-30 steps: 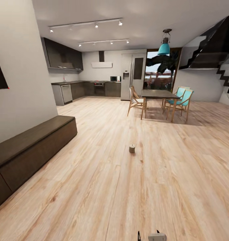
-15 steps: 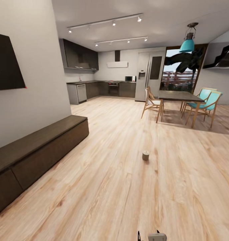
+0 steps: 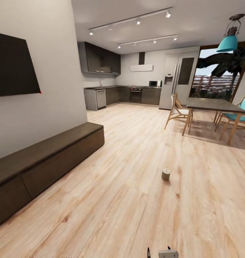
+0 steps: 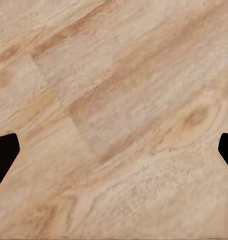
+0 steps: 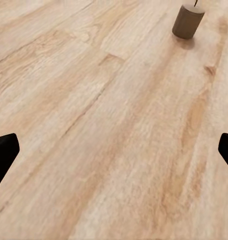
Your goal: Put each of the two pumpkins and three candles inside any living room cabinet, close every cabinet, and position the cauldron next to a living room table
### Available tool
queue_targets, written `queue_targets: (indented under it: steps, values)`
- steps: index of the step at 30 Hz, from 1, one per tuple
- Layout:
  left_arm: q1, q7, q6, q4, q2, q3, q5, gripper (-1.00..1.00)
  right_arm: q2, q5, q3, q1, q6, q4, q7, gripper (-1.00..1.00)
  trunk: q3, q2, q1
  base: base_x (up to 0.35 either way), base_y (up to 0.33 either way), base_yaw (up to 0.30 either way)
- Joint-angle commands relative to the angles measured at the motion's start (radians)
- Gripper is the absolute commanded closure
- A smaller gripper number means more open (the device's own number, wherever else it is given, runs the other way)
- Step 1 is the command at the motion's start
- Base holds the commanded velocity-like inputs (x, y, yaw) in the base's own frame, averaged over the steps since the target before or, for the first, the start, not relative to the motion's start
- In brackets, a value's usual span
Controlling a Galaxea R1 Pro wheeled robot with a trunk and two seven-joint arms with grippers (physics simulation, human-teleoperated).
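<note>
Wood floor (image 3: pixel 111 200) ahead; candle (image 3: pixel 166 174) stands upright, well right of the cabinet (image 3: pixel 43 163). Both grippers' fingers spread wide, empty. I'd square up on the candle before reaching.

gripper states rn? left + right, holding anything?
Left gripper: open, jaws wide apart, nothing between them, bare floor below.
Right gripper: open, empty; a candle stands on the floor ahead.
</note>
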Motion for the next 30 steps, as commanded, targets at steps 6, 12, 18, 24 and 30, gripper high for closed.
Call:
queue_targets:
  steps: [6, 12, 18, 24, 30]
  values:
    - [0.0, 0.007, 0.001, -0.001, 0.0, -0.009, 0.002, -1.0, 0.0, -0.01, 0.008, 0.0, -0.003, 0.0, -0.003, -1.0, -0.003, 0.0, 0.0, 0.018, -0.307, 0.267]
    - [0.0, 0.007, 0.002, -0.001, -0.001, -0.01, 0.001, -1.0, 0.0, -0.01, 0.009, 0.0, -0.004, 0.0, -0.003, -1.0, -0.004, 0.0, 0.0, 0.001, -0.277, 0.267]
    - [0.0, 0.007, 0.002, -0.001, -0.001, -0.01, 0.001, -1.0, 0.0, -0.01, 0.009, 0.0, -0.004, 0.0, -0.003, -1.0, -0.004, 0.0, 0.0, 0.0, -0.046, 0.267]
    - [0.0, 0.007, 0.002, -0.001, -0.001, -0.01, 0.002, -1.0, 0.0, -0.009, 0.009, 0.0, -0.004, 0.0, -0.003, -1.0, -0.004, 0.0, 0.0, 0.0, -0.005, 0.267]
    - [0.0, 0.007, 0.001, -0.001, -0.001, -0.01, 0.001, -1.0, 0.0, -0.009, 0.008, 0.0, -0.004, 0.0, -0.003, -1.0, -0.004, 0.0, 0.0, 0.0, 0.0, 0.267]
